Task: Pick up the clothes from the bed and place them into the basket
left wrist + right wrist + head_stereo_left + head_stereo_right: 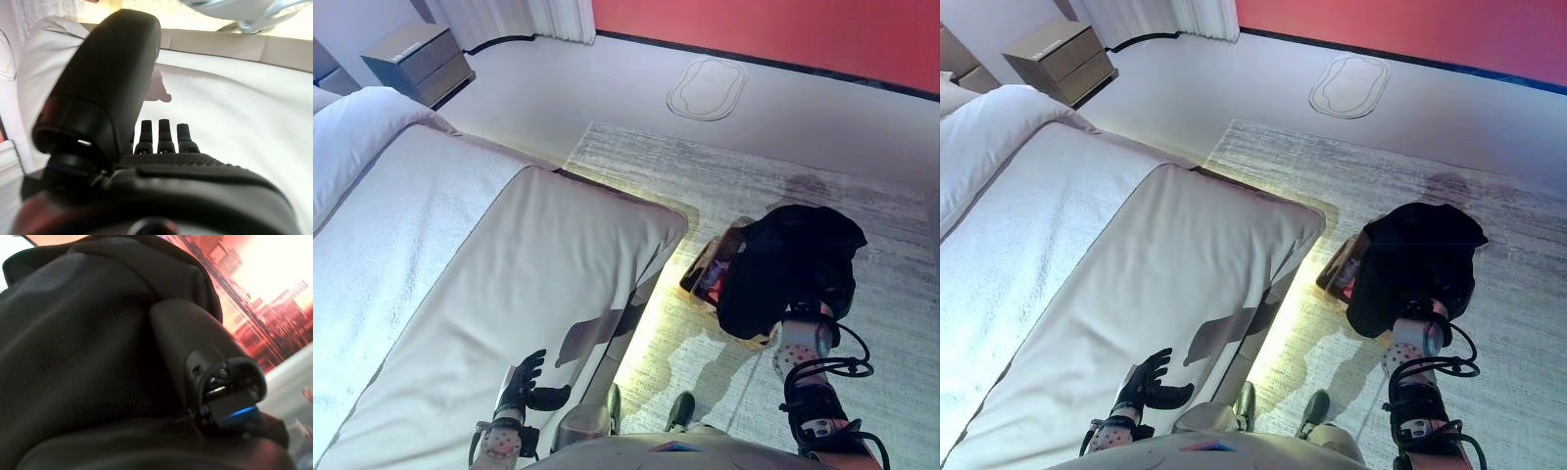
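One bed (460,264) takes the most room in the head views, with one white cover and one pillow (352,122) at its far end; its long side runs from the far right corner up left toward the one nightstand (419,61). One grey rug (1449,206) lies on the floor beside the bed, under the right arm. On this rug stands one basket (705,272), reddish and dark, close to the bed's corner; only its side nearer the bed shows, because the cloth covers the rest.

One black garment (793,264) can be counted, and it is in the right hand (195,357), above the basket. It is bunched into a rounded lump, so its long axis is not sure; the bulk lies beyond the hand, away from the robot, and one fold hangs down on the side toward the basket. In the right wrist view the cloth fills the space past the thumb, and the thumb presses against the fabric. The other fingers are hidden under the cloth, so I cannot tell how they are curled.

One left hand (530,380) hovers over the near edge of the bed cover. Its fingers (166,132) are straight and a little spread, holding nothing; past the fingertips there is only the white sheet.
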{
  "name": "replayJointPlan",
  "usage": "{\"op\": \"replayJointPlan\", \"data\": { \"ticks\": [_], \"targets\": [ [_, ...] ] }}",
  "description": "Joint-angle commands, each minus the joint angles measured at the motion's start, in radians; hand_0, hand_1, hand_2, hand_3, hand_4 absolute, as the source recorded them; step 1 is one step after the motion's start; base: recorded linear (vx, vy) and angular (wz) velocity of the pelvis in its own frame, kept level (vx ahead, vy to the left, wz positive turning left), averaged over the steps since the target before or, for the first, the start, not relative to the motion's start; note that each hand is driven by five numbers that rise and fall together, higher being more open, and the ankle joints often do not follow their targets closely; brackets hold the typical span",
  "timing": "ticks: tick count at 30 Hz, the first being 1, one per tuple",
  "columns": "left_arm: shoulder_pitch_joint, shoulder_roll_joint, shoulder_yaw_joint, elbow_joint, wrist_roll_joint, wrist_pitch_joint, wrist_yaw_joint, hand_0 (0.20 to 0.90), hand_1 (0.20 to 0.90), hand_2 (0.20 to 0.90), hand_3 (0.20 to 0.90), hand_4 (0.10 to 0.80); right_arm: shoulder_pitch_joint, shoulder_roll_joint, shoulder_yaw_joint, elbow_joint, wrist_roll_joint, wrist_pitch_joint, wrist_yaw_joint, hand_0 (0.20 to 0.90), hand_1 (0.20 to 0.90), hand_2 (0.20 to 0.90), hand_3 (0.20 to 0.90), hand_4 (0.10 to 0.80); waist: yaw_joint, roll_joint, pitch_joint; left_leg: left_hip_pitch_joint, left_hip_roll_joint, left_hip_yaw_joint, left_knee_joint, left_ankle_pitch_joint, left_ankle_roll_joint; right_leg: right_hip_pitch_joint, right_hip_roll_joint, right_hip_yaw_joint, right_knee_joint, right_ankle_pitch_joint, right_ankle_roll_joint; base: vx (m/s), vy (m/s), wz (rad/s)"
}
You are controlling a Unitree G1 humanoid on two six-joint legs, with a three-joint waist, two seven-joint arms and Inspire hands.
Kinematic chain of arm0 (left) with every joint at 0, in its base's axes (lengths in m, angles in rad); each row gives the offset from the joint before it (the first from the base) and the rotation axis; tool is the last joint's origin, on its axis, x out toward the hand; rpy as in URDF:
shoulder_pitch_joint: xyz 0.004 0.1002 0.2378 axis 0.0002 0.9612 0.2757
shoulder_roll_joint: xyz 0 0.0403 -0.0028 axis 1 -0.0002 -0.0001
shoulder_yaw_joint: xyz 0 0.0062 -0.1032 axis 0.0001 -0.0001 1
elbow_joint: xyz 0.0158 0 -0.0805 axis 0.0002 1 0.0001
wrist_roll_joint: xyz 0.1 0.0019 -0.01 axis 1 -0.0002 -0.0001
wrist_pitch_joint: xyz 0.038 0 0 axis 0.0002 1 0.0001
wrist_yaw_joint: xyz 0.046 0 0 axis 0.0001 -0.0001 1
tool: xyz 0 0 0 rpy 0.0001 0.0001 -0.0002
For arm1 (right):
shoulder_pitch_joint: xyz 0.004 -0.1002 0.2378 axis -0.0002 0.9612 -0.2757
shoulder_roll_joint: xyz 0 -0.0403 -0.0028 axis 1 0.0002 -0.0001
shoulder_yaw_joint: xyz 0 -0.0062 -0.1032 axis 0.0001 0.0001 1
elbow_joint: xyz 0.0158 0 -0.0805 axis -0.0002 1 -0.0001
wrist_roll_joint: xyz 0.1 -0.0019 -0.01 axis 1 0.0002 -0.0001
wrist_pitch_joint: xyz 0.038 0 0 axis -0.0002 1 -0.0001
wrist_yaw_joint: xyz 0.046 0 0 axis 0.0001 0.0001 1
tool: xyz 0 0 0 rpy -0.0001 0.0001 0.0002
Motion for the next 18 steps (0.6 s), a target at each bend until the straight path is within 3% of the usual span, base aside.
{"op": "replayJointPlan", "data": {
  "ticks": [1,18],
  "targets": [
    [-0.029,0.064,-0.055,0.018,0.034,-0.048,0.008,0.9,0.9,0.9,0.9,0.8,-0.122,-0.117,-0.05,-0.056,-0.131,-0.051,0.047,0.3,0.3,0.3,0.2,0.1,0.031,-0.033,-0.062,-0.087,0.029,-0.052,-0.021,0.057,-0.065,0.071,-0.082,0.026,0.015,-0.021,0.083,0.039,-0.006,0.07],
    [-0.037,0.088,-0.109,0.015,0.003,-0.079,-0.021,0.9,0.9,0.9,0.9,0.8,-0.318,-0.275,-0.022,0.233,-0.221,0.04,-0.03,0.3,0.3,0.3,0.2,0.1,0.077,0.001,-0.021,-0.122,0.013,-0.107,-0.023,0.073,-0.08,0.05,-0.095,-0.026,0.023,-0.02,0.078,0.01,-0.002,0.11]
  ]
}}
